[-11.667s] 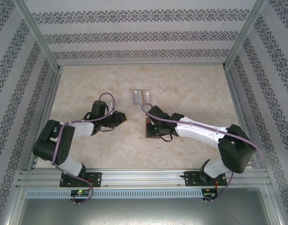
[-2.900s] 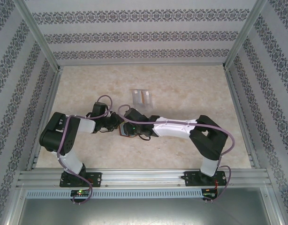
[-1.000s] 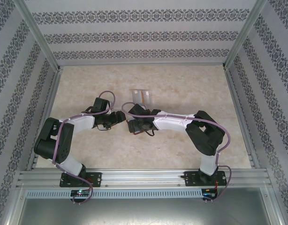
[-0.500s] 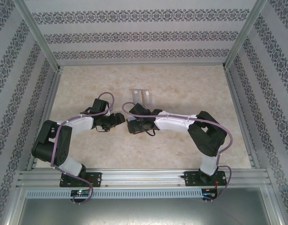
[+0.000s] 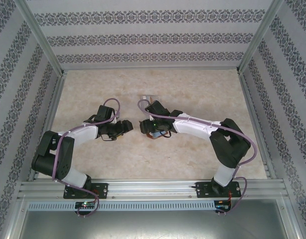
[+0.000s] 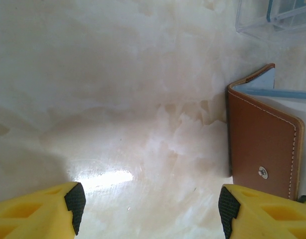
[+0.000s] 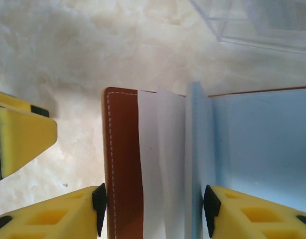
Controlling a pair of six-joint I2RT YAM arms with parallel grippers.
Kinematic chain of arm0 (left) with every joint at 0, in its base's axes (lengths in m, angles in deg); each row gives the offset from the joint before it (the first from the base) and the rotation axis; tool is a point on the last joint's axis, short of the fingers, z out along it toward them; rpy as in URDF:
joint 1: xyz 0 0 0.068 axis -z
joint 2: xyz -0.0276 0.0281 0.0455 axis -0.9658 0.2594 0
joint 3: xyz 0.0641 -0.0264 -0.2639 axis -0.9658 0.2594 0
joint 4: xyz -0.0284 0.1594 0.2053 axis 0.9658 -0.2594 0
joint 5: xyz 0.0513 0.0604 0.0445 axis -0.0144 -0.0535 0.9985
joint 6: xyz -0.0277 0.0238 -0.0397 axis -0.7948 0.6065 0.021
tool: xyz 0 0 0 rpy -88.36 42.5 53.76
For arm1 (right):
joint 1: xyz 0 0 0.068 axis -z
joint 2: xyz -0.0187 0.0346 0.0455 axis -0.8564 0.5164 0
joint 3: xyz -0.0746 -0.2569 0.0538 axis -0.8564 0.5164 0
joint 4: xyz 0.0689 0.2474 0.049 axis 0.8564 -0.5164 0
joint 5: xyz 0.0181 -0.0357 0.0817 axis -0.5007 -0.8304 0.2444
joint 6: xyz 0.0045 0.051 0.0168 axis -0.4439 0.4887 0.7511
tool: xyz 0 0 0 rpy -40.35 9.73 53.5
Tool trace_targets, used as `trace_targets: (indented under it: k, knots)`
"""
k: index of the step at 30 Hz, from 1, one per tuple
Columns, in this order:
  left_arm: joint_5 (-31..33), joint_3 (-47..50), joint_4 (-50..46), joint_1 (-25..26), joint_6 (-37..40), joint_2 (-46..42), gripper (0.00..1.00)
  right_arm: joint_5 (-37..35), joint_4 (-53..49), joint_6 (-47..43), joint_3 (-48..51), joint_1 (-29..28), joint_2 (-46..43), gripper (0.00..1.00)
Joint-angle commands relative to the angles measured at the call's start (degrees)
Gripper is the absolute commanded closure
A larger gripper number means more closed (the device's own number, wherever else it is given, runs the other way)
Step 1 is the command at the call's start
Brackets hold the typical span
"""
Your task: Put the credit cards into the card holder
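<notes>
While a clear box (image 7: 262, 25) lies beyond, our left tool (image 6: 149, 204) gapes. Our right tool (image 7: 154, 201) straddles the brown, blue-lined card holder (image 7: 122, 164); whether it clamps, we cannot tell.

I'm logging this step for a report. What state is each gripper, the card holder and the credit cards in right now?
left gripper: open, empty, beside the holder.
right gripper: jaws straddle the holder's leaves; firm grip unclear.
card holder: unsnapped, partly open, blue lining showing.
credit cards: none seen on the table outside the holder.
</notes>
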Motion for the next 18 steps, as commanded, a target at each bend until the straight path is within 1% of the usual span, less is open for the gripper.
trace_targets:
  k: [1,6,9,13,18]
  knots:
    - [-0.58,0.41,0.99,-0.14,-0.50,-0.67,0.27,6.45,3.85,-1.83,0.46,-0.60,2.54,0.43]
    - [-1.18,0.24,1.92,-0.55,-1.63,-0.17,0.27,8.12,4.70,-1.80,-0.08,-2.37,3.25,0.37]
    - [-1.98,-0.18,2.42,-0.94,-1.93,1.18,0.27,11.01,6.97,-1.05,0.75,-2.66,3.27,0.34]
    - [-4.05,0.42,6.50,-1.03,-3.76,2.09,0.30,15.34,11.16,0.70,2.22,-2.41,3.86,0.33]
    - [-4.57,-0.80,6.51,-0.97,-2.83,2.26,0.33,16.61,16.04,1.86,4.63,-1.06,4.92,0.34]
